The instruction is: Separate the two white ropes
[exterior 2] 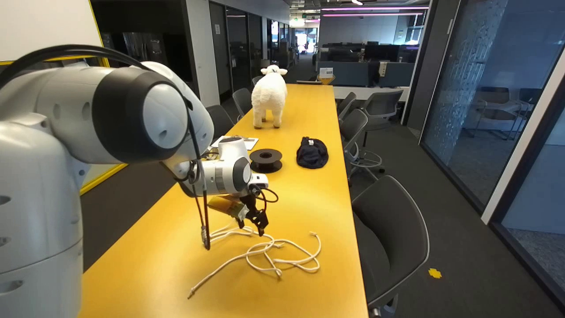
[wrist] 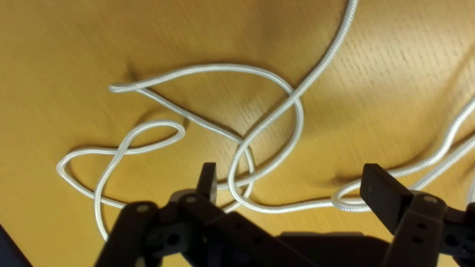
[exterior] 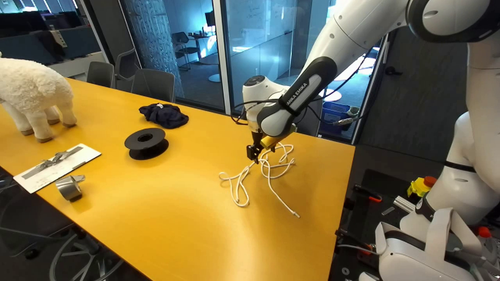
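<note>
Hanging low over the yellow table (exterior: 187, 224), the gripper (wrist: 291, 176) has its two fingers (wrist: 382, 198) spread wide apart. Beneath and around it lie the two white ropes (wrist: 242, 142), crossing each other in a loose tangle; which length belongs to which rope cannot be told. Seen from the wrist, a stretch of cord runs across the gap between the fingers, and a narrow loop passes behind the finger at the right of that view; whether finger and cord touch is unclear. Out past the opposite finger, a cord doubles over itself in a small loop. In both exterior views, one length trails from under the gripper to a free end.

Farther down the table from the gripper sits a black spool (exterior 2: 265, 162), with a crumpled navy cloth (exterior 2: 312, 154) near it. Well apart from the gripper, a roll of silver tape (exterior: 69, 188) rests just beside a flat white board (exterior: 43, 180), and a plush sheep (exterior 2: 270, 95) stands upright.
</note>
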Controlling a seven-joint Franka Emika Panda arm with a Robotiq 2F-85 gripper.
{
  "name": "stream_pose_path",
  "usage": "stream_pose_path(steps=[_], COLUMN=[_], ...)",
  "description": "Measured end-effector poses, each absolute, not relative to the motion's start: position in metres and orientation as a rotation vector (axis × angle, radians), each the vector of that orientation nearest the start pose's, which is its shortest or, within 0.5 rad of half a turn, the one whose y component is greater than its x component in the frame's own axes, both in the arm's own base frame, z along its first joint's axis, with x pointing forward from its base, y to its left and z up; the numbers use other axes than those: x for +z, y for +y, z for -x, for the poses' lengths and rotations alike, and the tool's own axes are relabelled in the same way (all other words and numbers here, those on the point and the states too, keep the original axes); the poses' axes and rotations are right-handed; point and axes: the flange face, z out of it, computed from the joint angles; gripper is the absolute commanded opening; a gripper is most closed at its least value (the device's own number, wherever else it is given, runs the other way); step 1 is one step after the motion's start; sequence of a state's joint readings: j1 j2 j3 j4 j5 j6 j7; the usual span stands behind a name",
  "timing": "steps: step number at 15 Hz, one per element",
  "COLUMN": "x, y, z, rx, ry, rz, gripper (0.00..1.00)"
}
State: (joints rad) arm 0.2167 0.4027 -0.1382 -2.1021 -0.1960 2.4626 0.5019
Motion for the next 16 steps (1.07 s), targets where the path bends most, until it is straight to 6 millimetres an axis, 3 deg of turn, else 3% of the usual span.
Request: stream_pose_path(steps=[4, 7, 12, 16], x=[0.211, 0.209, 0.208, 0.196], y=[0.024, -0.002, -0.053, -0.077], z=[-0.548, -0.532, -0.52, -0.512], rx=[0.133, 0.184, 0.162, 0.112], ry=[0.186, 0.136, 0.339, 0.598], rz=[3.326, 3.336, 3.328, 3.272], gripper=[1.0, 1.0, 1.0, 1.0])
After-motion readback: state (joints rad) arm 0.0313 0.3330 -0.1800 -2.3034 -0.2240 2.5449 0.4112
